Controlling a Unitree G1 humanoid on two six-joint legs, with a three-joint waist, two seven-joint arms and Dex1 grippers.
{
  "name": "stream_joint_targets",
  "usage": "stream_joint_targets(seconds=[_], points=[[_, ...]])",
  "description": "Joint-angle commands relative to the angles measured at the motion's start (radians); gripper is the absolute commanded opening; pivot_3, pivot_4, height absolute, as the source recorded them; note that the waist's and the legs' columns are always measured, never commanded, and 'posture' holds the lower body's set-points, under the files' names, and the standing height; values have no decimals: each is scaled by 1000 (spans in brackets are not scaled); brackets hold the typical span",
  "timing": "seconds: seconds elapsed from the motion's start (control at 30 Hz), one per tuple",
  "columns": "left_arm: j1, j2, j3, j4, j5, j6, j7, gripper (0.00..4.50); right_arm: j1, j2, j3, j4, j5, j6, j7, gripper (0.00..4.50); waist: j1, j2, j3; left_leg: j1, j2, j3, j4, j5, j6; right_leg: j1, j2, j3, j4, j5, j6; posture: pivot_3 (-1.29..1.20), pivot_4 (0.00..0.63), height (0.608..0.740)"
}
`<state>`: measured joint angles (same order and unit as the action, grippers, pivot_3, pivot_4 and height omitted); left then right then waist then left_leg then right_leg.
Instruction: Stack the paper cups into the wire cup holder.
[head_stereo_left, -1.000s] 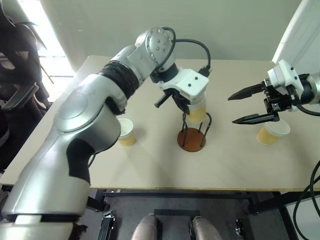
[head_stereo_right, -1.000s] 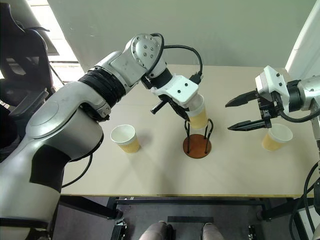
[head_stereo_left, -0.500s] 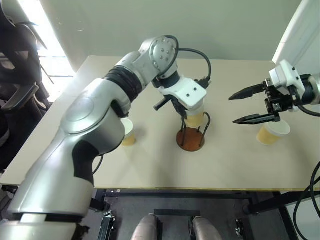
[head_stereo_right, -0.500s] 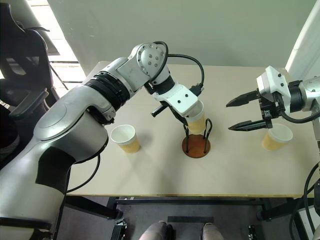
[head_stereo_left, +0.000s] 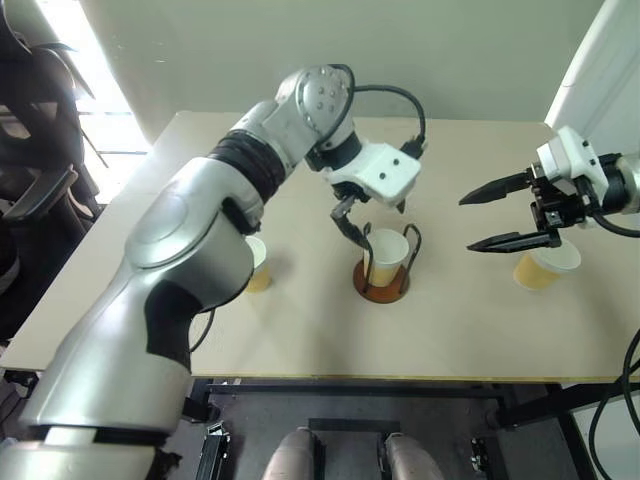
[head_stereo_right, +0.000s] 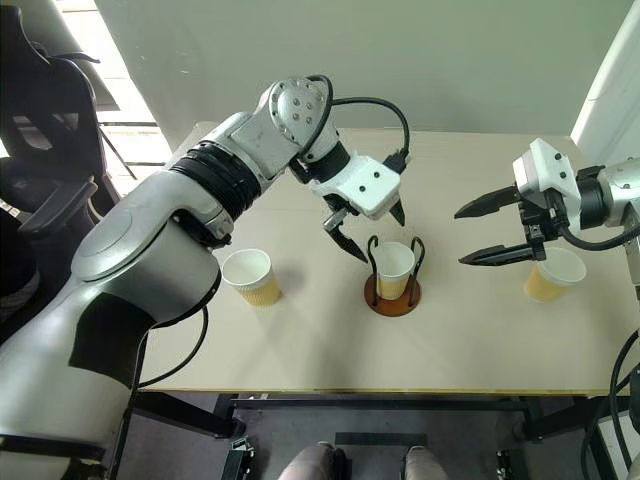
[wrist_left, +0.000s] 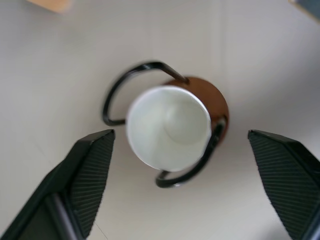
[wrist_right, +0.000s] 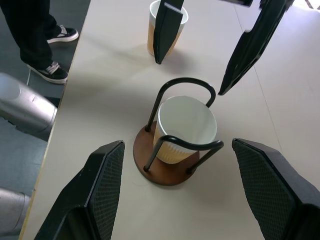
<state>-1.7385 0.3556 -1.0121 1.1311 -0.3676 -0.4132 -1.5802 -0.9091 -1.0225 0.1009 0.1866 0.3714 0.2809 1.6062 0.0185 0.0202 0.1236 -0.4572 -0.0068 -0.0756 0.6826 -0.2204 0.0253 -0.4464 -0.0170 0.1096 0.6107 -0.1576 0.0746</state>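
I see one paper cup (head_stereo_right: 394, 268) upright in the wire cup holder (head_stereo_right: 392, 294). Left claw (head_stereo_right: 372, 228) spread above it, empty. Right claw (head_stereo_right: 480, 232) spread beside another cup (head_stereo_right: 553, 274) on the counter (head_stereo_right: 300, 340).

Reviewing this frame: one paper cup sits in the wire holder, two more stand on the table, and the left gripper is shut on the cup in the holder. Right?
Not quite: the left gripper is open above the cup in the holder, touching nothing, as the left wrist view shows. The wire holder and the two other cups are as you say.
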Motion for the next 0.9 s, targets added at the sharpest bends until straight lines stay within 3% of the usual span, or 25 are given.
stream_joint_targets(seconds=[0.03,0.23,0.53,0.73,0.87,0.9], points=[[-7,15,133,-20,-103,155,-34,4445,7,-25,-45,-12,-18,-6,-22,3540,0,0,0,0,0,0,0,0,0,0,0,0,0,0,0,0,150,740],[12,50,350,18,-137,344,-34,4445,2,-40,-50,26,-46,35,-62,3540,-1,0,0,1,0,0,0,0,0,0,0,0,1,0,0,0,150,740],[72,21,726,12,-145,633,-27,4445,-11,-96,-75,154,-130,12,-134,3540,4,0,0,1,0,1,-1,0,0,0,0,1,0,-2,-2,0,150,740],[167,0,812,-61,-80,692,-4,4445,41,-135,-44,205,-220,-44,-173,3540,2,0,0,3,1,1,-1,0,0,0,0,1,1,-1,1,0,150,740],[269,3,826,-155,-29,545,-23,4445,39,-153,-13,251,-277,-75,-146,3540,2,1,0,3,0,3,0,1,0,1,0,2,1,-1,2,0,150,740],[295,28,762,-198,-46,527,-29,4445,40,-157,-3,261,-295,-106,-136,3540,2,1,0,3,0,3,0,1,0,1,0,2,1,0,3,0,150,740]])
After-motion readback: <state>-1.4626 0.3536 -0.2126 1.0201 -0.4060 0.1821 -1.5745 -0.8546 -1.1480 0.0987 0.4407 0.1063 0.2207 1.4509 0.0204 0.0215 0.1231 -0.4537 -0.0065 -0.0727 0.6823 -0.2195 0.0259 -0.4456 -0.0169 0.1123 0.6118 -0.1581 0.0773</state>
